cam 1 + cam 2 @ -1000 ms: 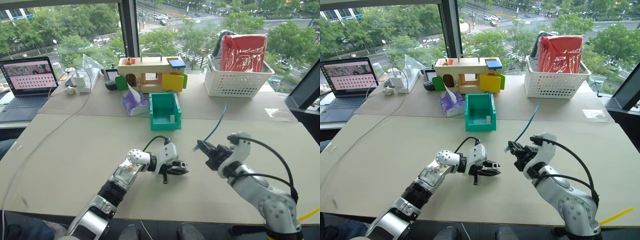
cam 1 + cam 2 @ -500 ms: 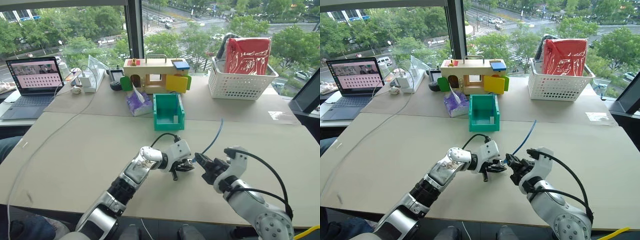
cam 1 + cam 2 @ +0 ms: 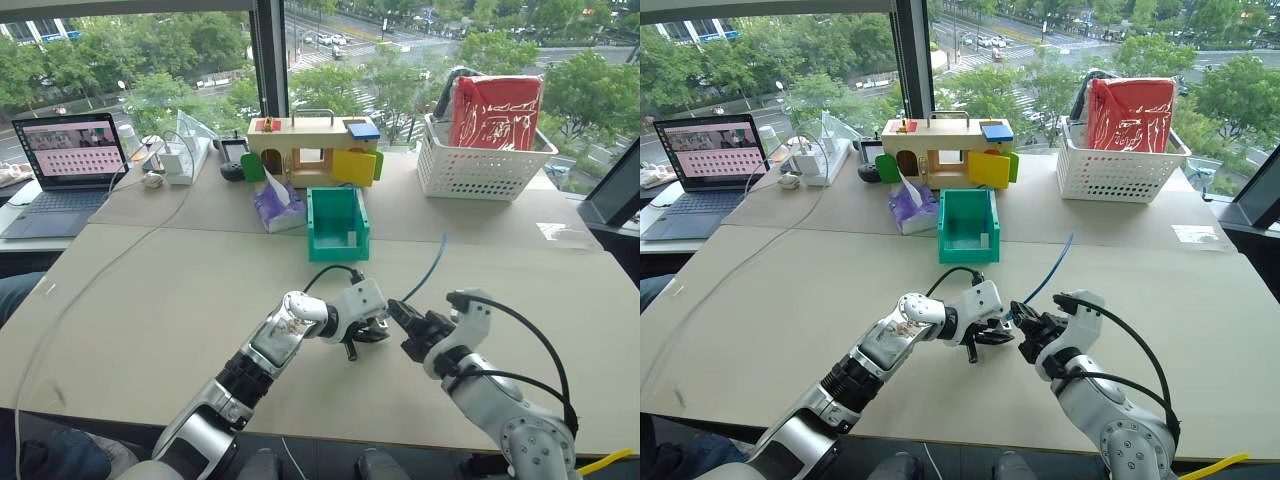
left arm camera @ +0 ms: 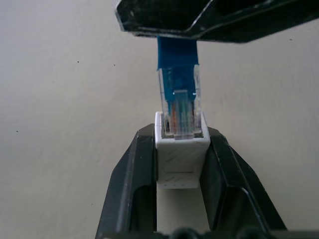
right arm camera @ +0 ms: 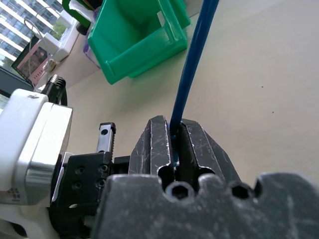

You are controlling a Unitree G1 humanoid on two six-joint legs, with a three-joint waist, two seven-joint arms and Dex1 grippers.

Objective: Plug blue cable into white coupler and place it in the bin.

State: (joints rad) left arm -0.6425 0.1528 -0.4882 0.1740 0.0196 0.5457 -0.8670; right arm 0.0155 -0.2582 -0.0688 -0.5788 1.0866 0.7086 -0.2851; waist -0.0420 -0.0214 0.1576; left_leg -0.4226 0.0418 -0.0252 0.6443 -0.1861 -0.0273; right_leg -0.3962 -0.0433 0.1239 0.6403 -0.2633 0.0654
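My left gripper is shut on the white coupler, holding it by its sides with the socket facing out. The blue cable rises from my right gripper, which is shut on it just behind the clear plug. The plug's tip sits in the mouth of the coupler's socket, and most of the plug is still outside. Both grippers meet tip to tip above the table in front of the green bin. In the right wrist view the cable runs up between the closed fingers.
A purple tissue pack lies left of the bin, with a wooden toy house behind it. A white lattice basket holding a red bag stands at the back right. A laptop and a thin white cord are at the left.
The camera has shifted. The gap between the two grippers has closed: the left gripper turned toward the right one, and the plug end now meets the coupler.
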